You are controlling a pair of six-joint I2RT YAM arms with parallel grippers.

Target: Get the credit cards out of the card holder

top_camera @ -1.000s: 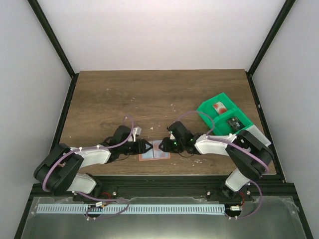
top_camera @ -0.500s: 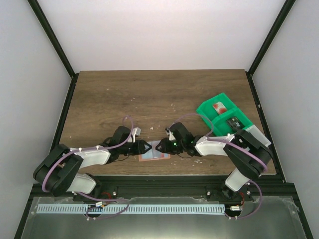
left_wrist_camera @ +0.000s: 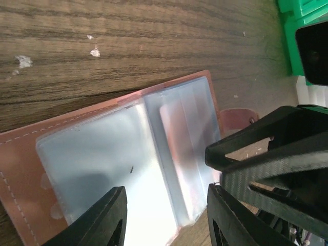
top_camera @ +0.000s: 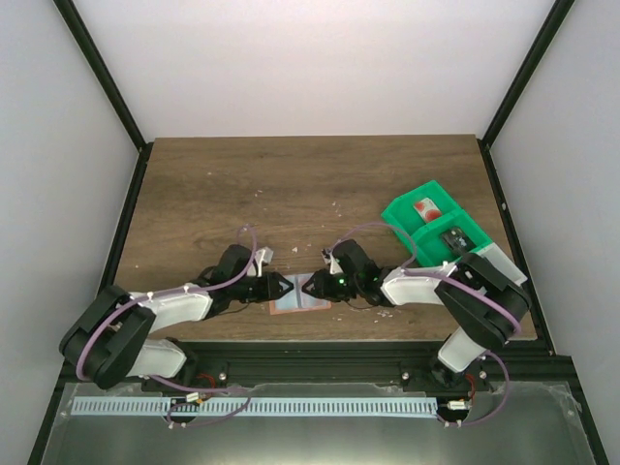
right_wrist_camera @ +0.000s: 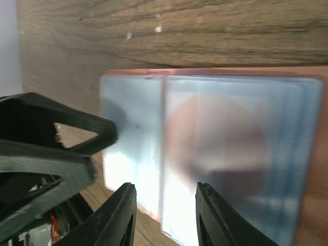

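**A:** Where is the card holder [top_camera: 302, 302]?

**B:** It lies open on the table [top_camera: 242, 184], close to the near edge, lining up, between the two grippers. Its clear sleeves [left_wrist_camera: 92, 154] show only a pinkish blur, so I can't tell whether a card is inside.

**A:** What's already out?

**B:** A red and white card [top_camera: 424, 207] and a dark card [top_camera: 453, 235] lie in separate compartments of the green tray [top_camera: 395, 209], well off to the right. No blue card shows anywhere, so I'd guess it's in a sleeve.

**A:** And the jaws?

**B:** The left gripper [top_camera: 284, 288] and the right gripper [top_camera: 314, 286] are both partly open and hold nothing. Their tips nearly meet over the holder.

**A:** How should this step be done?

**B:** One gripper should press the salmon-pink cover [left_wrist_camera: 18, 169] flat. The other should slip a fingertip into the sleeve mouth and pinch the card alone, not the film. Then it should draw the card out along the sleeve, low and slow. The holder looks light and would probably drag along otherwise.
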